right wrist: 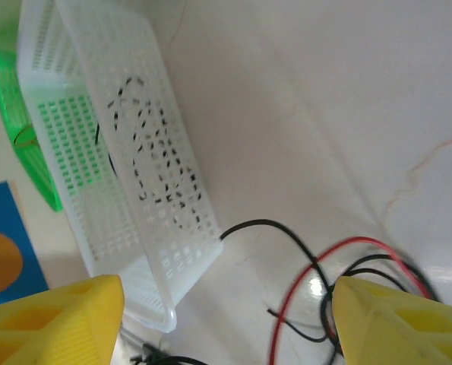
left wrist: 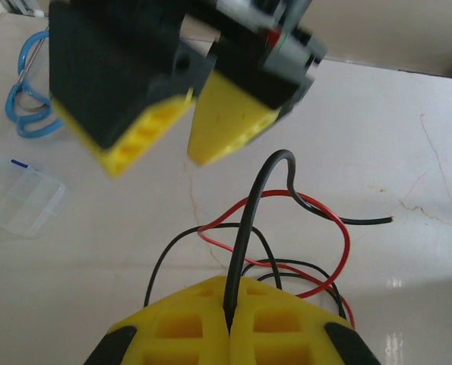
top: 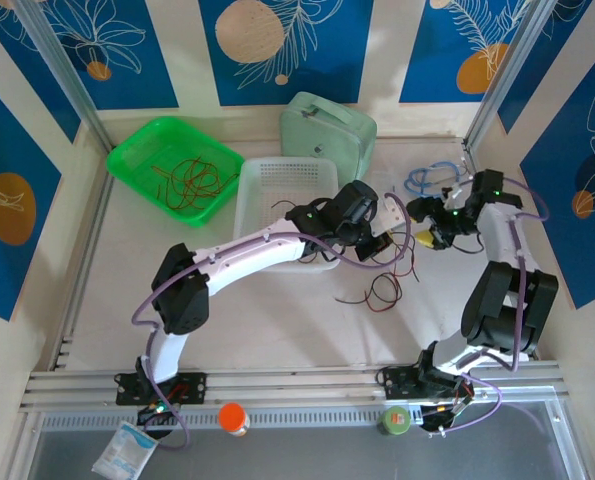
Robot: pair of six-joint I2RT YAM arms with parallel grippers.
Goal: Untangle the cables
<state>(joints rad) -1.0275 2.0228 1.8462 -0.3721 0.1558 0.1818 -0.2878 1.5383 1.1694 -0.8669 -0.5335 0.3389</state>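
cables (left wrist: 243, 243) | thin red and black | looped, tangled | on table (left wrist: 408, 114)

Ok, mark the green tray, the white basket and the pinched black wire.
green tray (top: 149, 150), top view, bare patch of floor.
white basket (top: 272, 190), top view, bare mesh.
black wire (left wrist: 241, 236), left wrist view, upright stretch.

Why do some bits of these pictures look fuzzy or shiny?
Left wrist view: the right claw at the top is blurry, and the table shows pale shiny patches. Right wrist view: the red wire goes fuzzy near the right edge, with a bright glare dot on the table. Top view: sharp, evenly lit.
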